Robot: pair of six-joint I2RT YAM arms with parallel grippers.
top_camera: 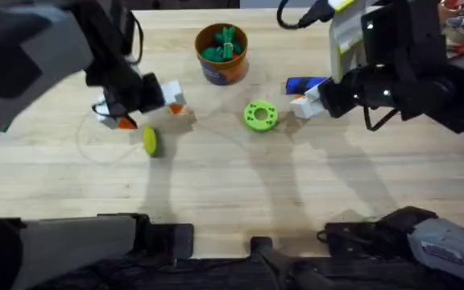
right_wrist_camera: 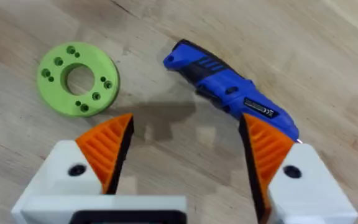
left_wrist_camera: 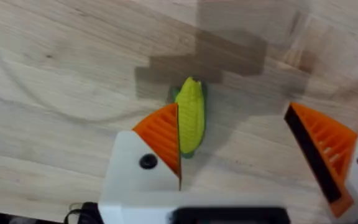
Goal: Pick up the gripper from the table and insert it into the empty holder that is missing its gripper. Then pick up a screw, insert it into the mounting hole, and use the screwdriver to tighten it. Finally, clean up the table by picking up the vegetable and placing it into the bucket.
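Note:
The yellow-green vegetable [top_camera: 150,142] lies on the wooden table left of centre. My left gripper [top_camera: 151,114] hovers open just above it. In the left wrist view the vegetable [left_wrist_camera: 190,115] lies close against one orange pad [left_wrist_camera: 163,134], inside the wide gap of the left gripper [left_wrist_camera: 247,149]. The blue screwdriver [top_camera: 304,84] lies flat on the table at the right. My right gripper [top_camera: 306,103] stands open just in front of it. In the right wrist view the screwdriver [right_wrist_camera: 229,87] reaches one pad of the empty right gripper [right_wrist_camera: 185,152]. The orange-brown bucket [top_camera: 221,53] stands at the back centre. The loose gripper, holder and screw are out of view.
A bright green holed disc [top_camera: 259,114] lies on the table between the two grippers, left of the right gripper; in the right wrist view the disc [right_wrist_camera: 78,78] sits beyond one pad. Darker green pieces [top_camera: 222,48] sit inside the bucket. Bare table [top_camera: 240,185] stretches toward the arm bases.

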